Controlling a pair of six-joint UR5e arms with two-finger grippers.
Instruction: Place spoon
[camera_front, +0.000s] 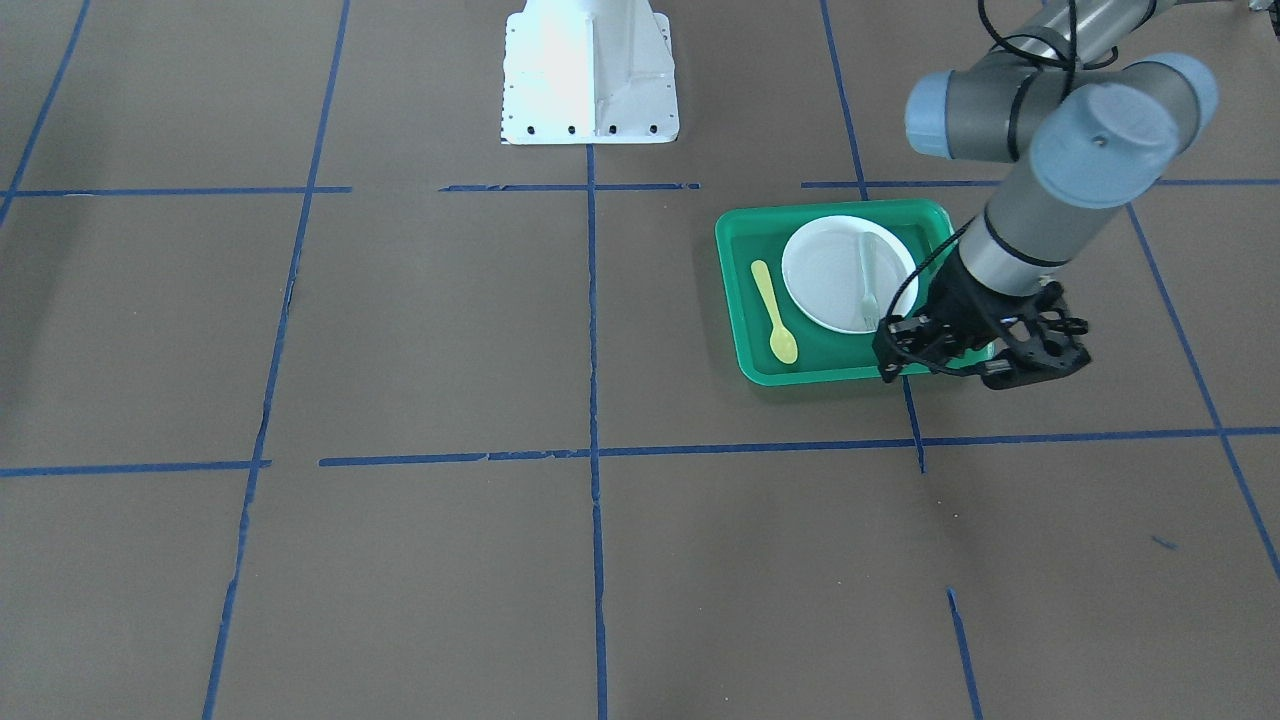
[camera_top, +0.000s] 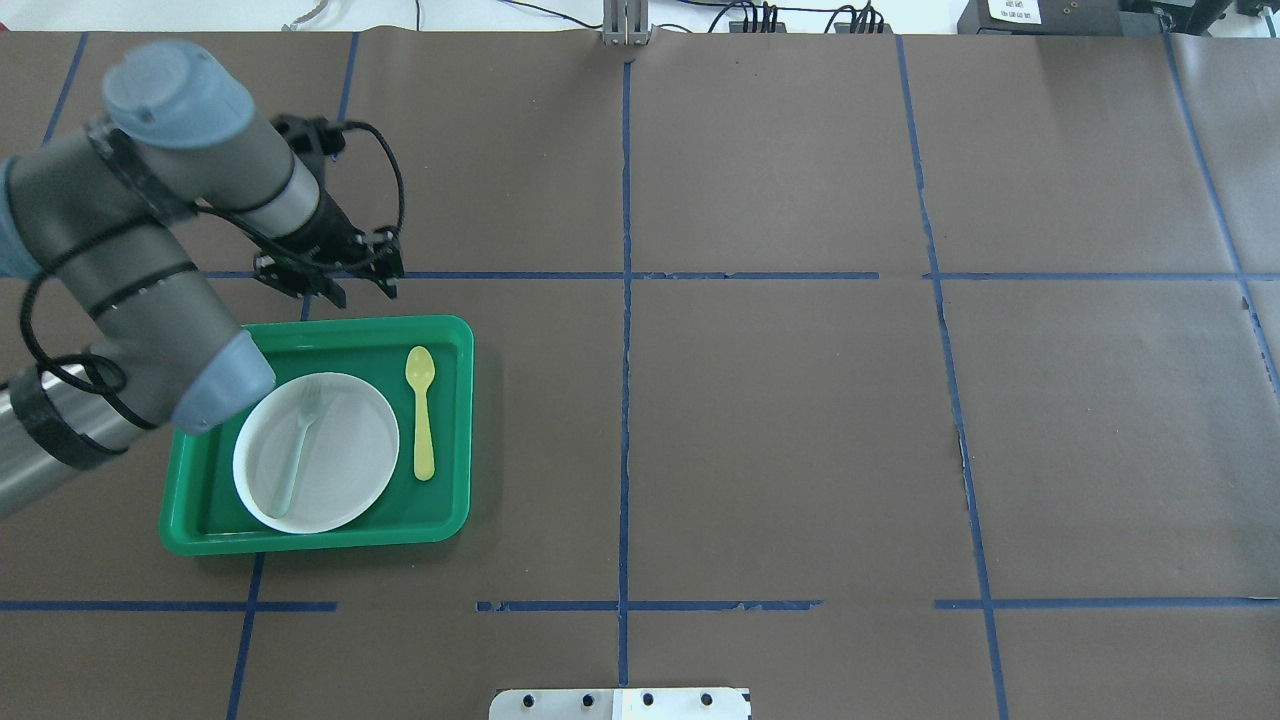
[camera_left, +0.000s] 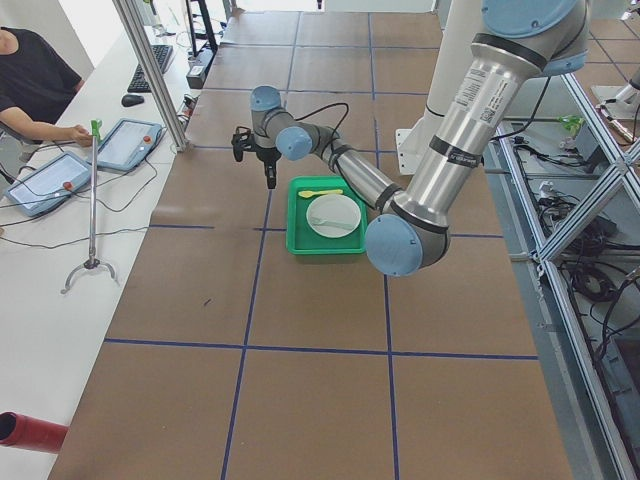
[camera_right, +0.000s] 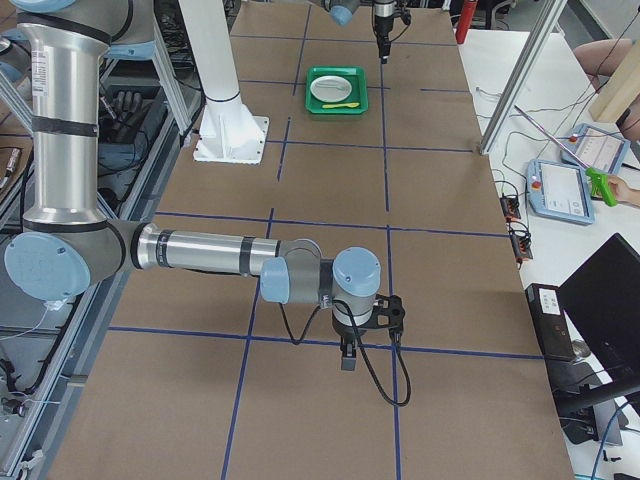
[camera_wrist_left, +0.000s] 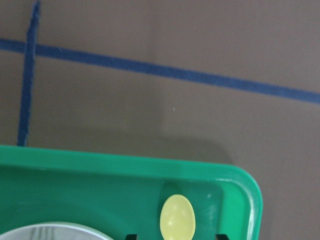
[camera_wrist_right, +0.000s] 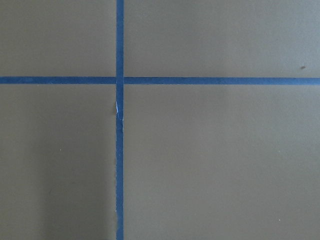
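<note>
The left gripper hangs empty with its fingers apart, just past the 12 o'clock rim of the tray. The spoon lies in the tray, at 3 o'clock from the plate. For the right gripper, over bare table, I cannot tell.

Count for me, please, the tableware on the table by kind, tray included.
Tray: 1
Plate: 1
Fork: 1
Spoon: 1
Total: 4
</note>
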